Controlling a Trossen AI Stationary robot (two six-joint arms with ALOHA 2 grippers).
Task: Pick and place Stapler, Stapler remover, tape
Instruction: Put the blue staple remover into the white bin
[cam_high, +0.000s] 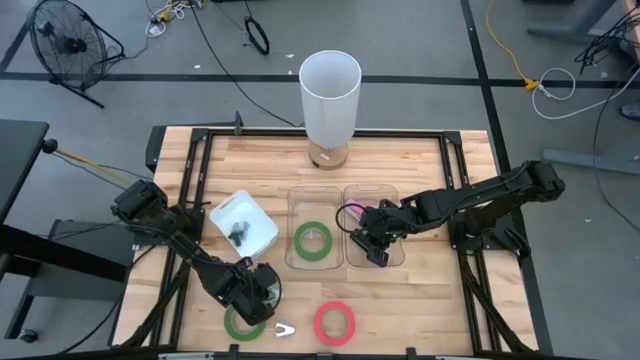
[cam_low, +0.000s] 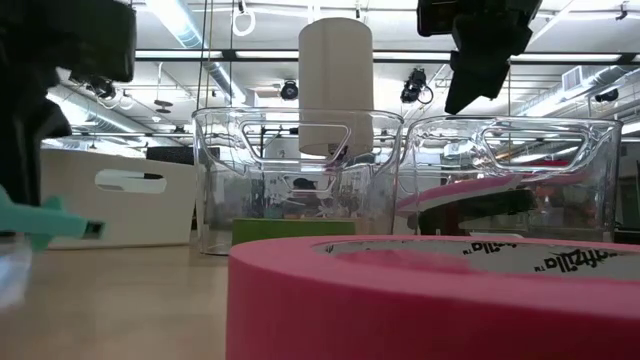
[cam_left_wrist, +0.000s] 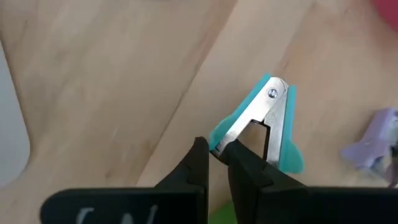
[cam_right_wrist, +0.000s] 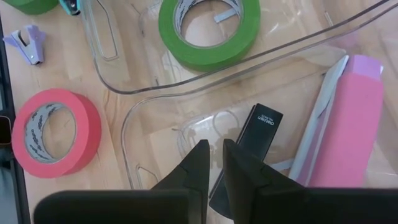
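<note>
The teal stapler remover (cam_left_wrist: 264, 121) sits pinched at one arm's tip between the closed fingers of the left claw (cam_left_wrist: 217, 151); in the left wrist view its long axis slants away toward the upper right, hinge end farthest from the claw, above the worktop (cam_left_wrist: 93, 81). In the high view the left arm reaches diagonally from the left edge to the lower centre, its claw (cam_high: 252, 290) over a green tape roll (cam_high: 240, 322). The right arm stretches from the right edge toward the middle, its claw (cam_high: 372, 245) over the right clear bin (cam_high: 398, 215), fingers nearly together with nothing between them. Below them lies the black stapler (cam_right_wrist: 345, 124), long axis running toward the upper right. Another green roll (cam_high: 313, 240) lies in the left clear bin (cam_high: 296, 200); the red-pink roll (cam_high: 334, 322) lies at lower centre, near a lavender stapler remover (cam_right_wrist: 25, 43).
</note>
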